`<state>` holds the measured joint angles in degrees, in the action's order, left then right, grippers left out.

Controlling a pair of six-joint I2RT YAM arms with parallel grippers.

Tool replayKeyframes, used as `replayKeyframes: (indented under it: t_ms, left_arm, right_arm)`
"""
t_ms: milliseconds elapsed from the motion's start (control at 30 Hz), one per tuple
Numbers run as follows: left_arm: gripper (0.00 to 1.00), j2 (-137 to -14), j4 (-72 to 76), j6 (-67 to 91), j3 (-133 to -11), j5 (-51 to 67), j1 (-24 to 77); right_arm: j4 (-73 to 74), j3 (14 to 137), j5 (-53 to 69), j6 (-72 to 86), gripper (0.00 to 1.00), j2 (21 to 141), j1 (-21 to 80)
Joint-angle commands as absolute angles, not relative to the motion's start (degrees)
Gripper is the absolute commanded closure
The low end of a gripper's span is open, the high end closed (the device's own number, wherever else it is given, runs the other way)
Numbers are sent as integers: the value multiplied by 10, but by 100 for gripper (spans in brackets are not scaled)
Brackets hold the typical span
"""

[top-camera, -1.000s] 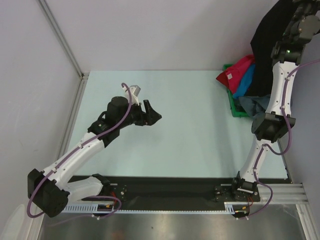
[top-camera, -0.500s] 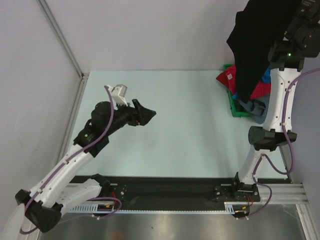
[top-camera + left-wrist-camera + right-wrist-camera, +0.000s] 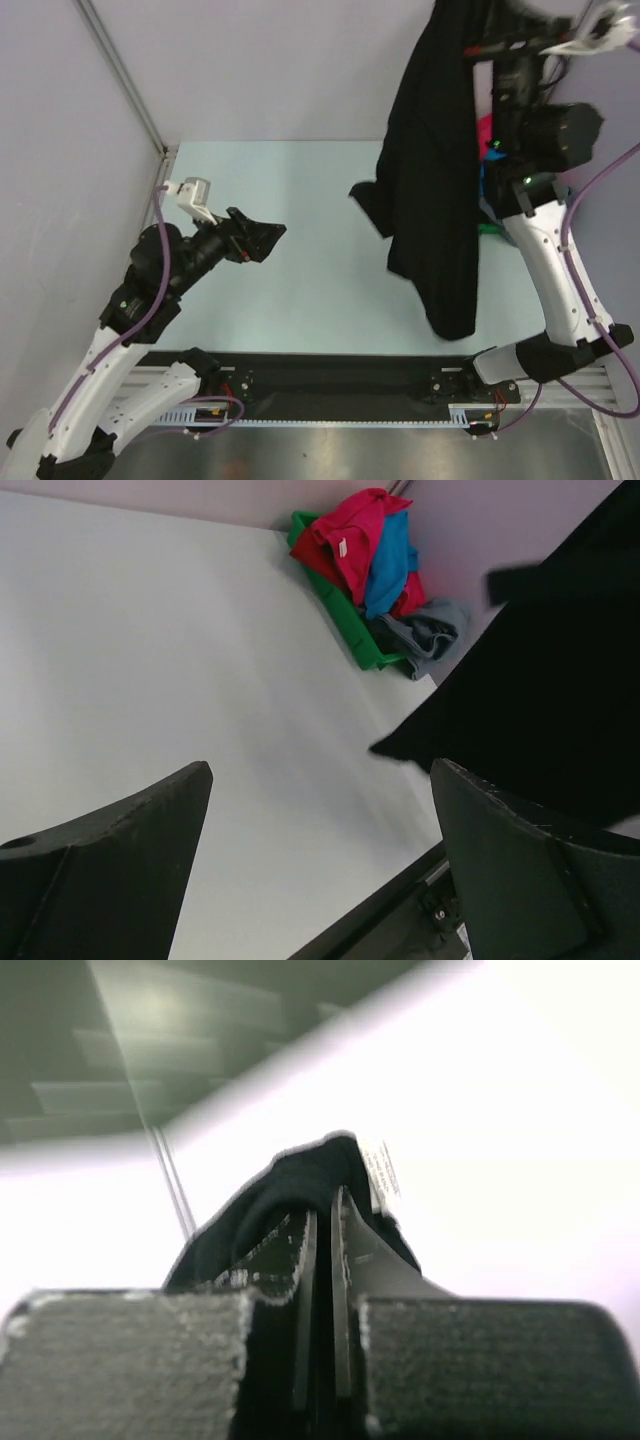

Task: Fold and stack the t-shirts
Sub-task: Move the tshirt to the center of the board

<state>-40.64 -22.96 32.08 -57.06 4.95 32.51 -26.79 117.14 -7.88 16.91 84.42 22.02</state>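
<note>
My right gripper (image 3: 478,45) is raised high at the back right, shut on the black t-shirt (image 3: 435,180). The shirt hangs down long over the table's right half. In the right wrist view the jaws (image 3: 322,1245) are pressed together on a fold of the black cloth (image 3: 285,1195), with a white label beside it. My left gripper (image 3: 262,235) is open and empty above the table's left half, pointing toward the shirt. The left wrist view shows its gripper (image 3: 320,865) open, the black shirt (image 3: 545,690) at right, and the red-pink shirt (image 3: 355,530), blue shirt (image 3: 392,560) and grey shirt (image 3: 432,635) heaped together.
A green bin (image 3: 335,615) at the table's far right corner holds the other shirts; in the top view the black shirt hides most of it. The pale table (image 3: 300,300) is bounded by a metal post at left and a black rail along the near edge.
My right arm has swung up and to the left, carrying the black shirt from above the bin until it hangs over the table. My left arm drew back to the left.
</note>
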Motion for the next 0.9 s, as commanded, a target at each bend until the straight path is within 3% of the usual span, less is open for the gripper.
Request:
replayKeyframes:
  t_ms: [0, 200, 400, 467, 733, 867]
  left_arm:
    - [2, -382, -291, 292, -635, 18, 328]
    - [1, -382, -360, 289, -691, 8, 327]
    - [2, -420, -352, 313, -638, 28, 327]
    - [3, -463, -308, 316, -600, 46, 327]
    - [13, -720, -181, 350, -572, 49, 304]
    - [25, -867, -163, 359, -588, 39, 266]
  right_arm:
    - [-198, 998, -96, 181, 100, 780, 243]
    - [-111, 736, -6, 236, 99, 672, 282]
    - [-6, 508, 133, 237, 86, 619, 306]
    - [41, 454, 111, 241, 85, 598, 306]
    - [182, 363, 65, 277, 90, 577, 285]
    - [215, 364, 64, 295, 90, 592, 247]
